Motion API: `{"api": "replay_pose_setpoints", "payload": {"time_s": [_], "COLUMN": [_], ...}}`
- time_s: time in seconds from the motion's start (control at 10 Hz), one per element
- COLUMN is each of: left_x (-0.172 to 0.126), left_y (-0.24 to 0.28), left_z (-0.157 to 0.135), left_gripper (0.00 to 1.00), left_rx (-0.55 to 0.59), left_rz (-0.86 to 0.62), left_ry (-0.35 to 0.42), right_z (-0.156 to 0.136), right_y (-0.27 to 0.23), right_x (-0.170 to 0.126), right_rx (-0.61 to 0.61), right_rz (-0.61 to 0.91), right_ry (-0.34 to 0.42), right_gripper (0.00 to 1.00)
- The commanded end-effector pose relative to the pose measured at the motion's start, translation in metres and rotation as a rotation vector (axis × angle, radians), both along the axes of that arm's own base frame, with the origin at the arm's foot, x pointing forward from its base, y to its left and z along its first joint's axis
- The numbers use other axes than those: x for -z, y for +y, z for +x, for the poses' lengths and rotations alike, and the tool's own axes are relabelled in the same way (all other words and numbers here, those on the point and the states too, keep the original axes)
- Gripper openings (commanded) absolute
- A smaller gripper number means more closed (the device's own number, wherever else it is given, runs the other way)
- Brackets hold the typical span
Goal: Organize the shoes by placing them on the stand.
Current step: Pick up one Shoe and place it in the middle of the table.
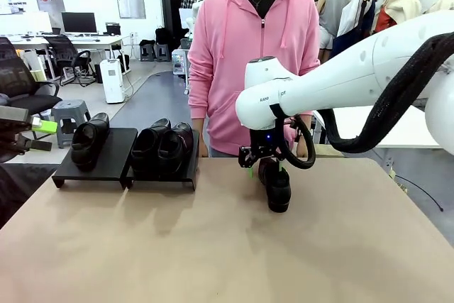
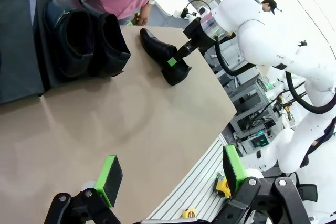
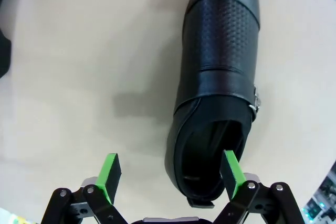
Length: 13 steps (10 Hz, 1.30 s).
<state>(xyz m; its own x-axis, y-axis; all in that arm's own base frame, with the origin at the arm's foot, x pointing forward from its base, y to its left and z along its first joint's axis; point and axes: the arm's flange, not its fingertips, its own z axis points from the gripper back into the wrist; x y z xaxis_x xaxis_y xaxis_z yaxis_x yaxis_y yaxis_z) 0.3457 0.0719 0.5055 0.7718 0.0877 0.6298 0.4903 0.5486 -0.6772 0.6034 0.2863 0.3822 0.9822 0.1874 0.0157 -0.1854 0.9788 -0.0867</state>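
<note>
Two black stands sit side by side at the table's far left. The left stand [image 1: 113, 163] carries one black shoe [image 1: 89, 143]. On the right stand [image 1: 162, 179] a pair of shoes [image 1: 162, 148] rests, also seen as the pair [image 2: 84, 38] in the left wrist view. A fourth shoe [image 1: 277, 188] [image 3: 220, 77] [image 2: 161, 55] lies on the table near the far edge. My right gripper [image 1: 264, 166] [image 3: 170, 174] hangs open over its heel, one pad [image 3: 231, 168] above the shoe's opening and the other outside it. My left gripper [image 1: 34, 138] [image 2: 170, 174] is open and holds nothing at the table's left edge.
A person in a pink hoodie [image 1: 252, 54] stands at the far side, hands near the table's edge behind the lone shoe. The tan tabletop [image 1: 213, 253] is bare toward the front. Off the left edge is floor with a stool [image 1: 69, 113] and office chairs.
</note>
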Motion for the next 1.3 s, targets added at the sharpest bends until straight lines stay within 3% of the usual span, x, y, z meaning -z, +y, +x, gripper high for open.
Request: {"api": "replay_pose_setpoints", "payload": {"time_s": [0.0, 0.3, 0.4, 0.5, 0.6, 1.2], "left_x": [0.0, 0.0, 0.0, 0.0, 0.0, 0.0], "left_y": [0.001, 0.001, 0.001, 0.001, 0.001, 0.001], "left_z": [0.001, 0.001, 0.001, 0.001, 0.001, 0.001], "left_gripper": [1.0, 1.0, 1.0, 1.0, 1.0, 1.0], "left_rx": [0.008, 0.008, 0.008, 0.008, 0.008, 0.008], "left_rz": [-0.016, -0.016, -0.016, -0.016, -0.016, -0.016], "left_ry": [-0.031, -0.031, -0.031, -0.031, -0.031, -0.031], "right_z": [0.003, 0.009, 0.01, 0.01, 0.009, 0.01], "right_y": [-0.005, -0.012, -0.014, -0.016, -0.017, -0.015], "right_x": [0.0, 0.019, 0.024, 0.026, 0.026, 0.03], "right_rx": [0.019, 0.073, 0.102, 0.095, 0.089, 0.119], "right_rz": [0.029, 0.07, 0.069, 0.059, 0.078, 0.033], "right_ry": [0.034, 0.072, 0.053, 0.029, 0.031, 0.04], "right_gripper": [1.0, 1.0, 0.88, 0.28, 0.0, 0.0]}}
